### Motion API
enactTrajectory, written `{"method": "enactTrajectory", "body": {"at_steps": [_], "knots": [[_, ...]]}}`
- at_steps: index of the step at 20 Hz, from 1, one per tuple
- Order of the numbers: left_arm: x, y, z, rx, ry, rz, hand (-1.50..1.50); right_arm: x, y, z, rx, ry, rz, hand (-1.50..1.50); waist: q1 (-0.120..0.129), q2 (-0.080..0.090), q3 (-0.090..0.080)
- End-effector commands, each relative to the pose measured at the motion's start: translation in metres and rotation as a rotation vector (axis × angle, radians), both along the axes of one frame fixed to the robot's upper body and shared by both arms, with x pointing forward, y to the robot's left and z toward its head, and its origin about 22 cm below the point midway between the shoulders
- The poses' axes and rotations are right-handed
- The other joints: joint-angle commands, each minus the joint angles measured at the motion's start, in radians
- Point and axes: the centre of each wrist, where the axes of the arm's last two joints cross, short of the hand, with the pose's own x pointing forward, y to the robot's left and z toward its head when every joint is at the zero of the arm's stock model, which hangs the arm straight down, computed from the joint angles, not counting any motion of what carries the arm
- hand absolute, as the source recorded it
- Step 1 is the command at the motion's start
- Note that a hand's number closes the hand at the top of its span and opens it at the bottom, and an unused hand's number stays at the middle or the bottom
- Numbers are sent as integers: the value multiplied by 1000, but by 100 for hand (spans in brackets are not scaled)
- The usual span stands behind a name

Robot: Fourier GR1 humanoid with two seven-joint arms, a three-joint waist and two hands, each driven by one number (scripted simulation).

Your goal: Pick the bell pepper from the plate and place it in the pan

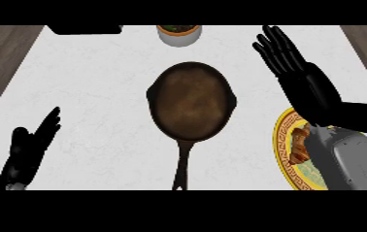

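Head view
Right hand: the right hand point(297, 73) was raised above the counter point(93, 90) at the right, fingers straight and spread, holding nothing; its forearm crossed over the plate.
Left hand: the left hand point(30, 151) rested low at the left edge, fingers up and relaxed, grasping nothing.
Plate: the yellow patterned plate point(281, 138) sat at the right edge, just beside the pan, partly hidden by the forearm.
Bell pepper: the reddish-brown shape on the plate was probably the bell pepper point(299, 144); its long axis ran toward and away from the robot.
Pan: the dark pan point(192, 100) lay mid-counter, handle pointing toward the robot.
Pot: a small pot point(179, 34) stood at the far edge.
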Motion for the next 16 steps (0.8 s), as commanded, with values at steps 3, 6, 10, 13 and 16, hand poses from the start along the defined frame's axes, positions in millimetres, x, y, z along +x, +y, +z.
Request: {"method": "enactTrajectory", "body": {"at_steps": [3, 6, 10, 13, 16], "knots": [[3, -13, 6, 44, -126, -33, 0, -10, -73, -10, -20, 30, -131, -150, -12, 2, -18], [6, -29, 12, 62, -230, -55, 0, -34, -131, -13, -79, 54, -262, -150, -34, 0, -18], [-8, -33, 3, 29, -180, -30, 0, -74, -196, -53, -245, 262, -779, -150, -95, -7, -16], [-1, -43, 7, 16, -200, -58, 0, -120, -229, -65, -431, 309, -768, -150, -67, -3, -18], [-8, -40, -1, 26, -198, -67, 0, -127, -254, -39, -705, 233, -697, -150, -39, 0, -19]]}}
